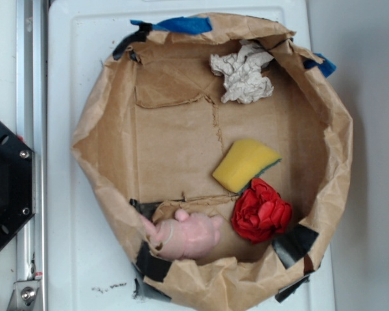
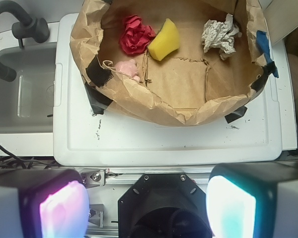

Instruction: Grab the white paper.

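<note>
- Fingers (image 2: pixel 148 208): only the wrist view shows them, two blurry pads at the bottom corners, the left one (image 2: pixel 64 210) glowing pink and the right one (image 2: pixel 231 206) teal. They sit wide apart with nothing between them, touching nothing.
- White paper (image 1: pixel 242 72): one crumpled wad, lying inside the brown paper bowl (image 1: pixel 91 129) near its rim, well apart from the fingers. In the wrist view it (image 2: pixel 219 35) sits at the upper right of the bowl.
- Also in the bowl, one of each: a yellow sponge (image 1: pixel 245 164), a red cloth (image 1: pixel 262 210) just beside it, and a pink toy (image 1: pixel 185 234) near the rim.
- Exterior view only: a straight-down look into the bowl, with the toy fully visible.
- Wrist view only: a grey sink (image 2: pixel 20 94) with a dark faucet (image 2: pixel 12 29) left of the white tabletop (image 2: pixel 164 144), plus the black robot base (image 2: pixel 159 203) between the pads. The toy is half hidden by the bowl wall here.
</note>
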`<action>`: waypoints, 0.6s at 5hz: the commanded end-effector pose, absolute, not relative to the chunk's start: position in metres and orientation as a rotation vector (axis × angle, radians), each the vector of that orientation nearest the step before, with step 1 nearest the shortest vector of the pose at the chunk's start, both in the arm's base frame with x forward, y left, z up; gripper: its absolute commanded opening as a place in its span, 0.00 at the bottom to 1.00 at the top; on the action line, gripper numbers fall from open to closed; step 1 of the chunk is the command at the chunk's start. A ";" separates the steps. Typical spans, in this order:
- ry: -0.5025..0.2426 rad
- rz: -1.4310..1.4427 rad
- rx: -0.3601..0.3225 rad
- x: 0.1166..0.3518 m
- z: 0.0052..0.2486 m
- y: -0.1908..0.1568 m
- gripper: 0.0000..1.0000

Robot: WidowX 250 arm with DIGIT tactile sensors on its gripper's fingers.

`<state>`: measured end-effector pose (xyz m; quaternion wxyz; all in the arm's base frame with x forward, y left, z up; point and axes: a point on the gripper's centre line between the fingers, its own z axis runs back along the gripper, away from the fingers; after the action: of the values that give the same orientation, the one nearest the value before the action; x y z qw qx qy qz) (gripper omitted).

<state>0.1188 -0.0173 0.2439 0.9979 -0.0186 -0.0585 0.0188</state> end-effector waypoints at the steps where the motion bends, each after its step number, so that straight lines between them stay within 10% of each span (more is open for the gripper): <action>1: -0.117 0.038 -0.037 0.119 0.244 -0.017 1.00; 3: -0.181 0.186 -0.086 0.206 0.215 -0.010 1.00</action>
<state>0.2016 -0.0137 0.2013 0.9937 -0.0401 -0.0662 0.0807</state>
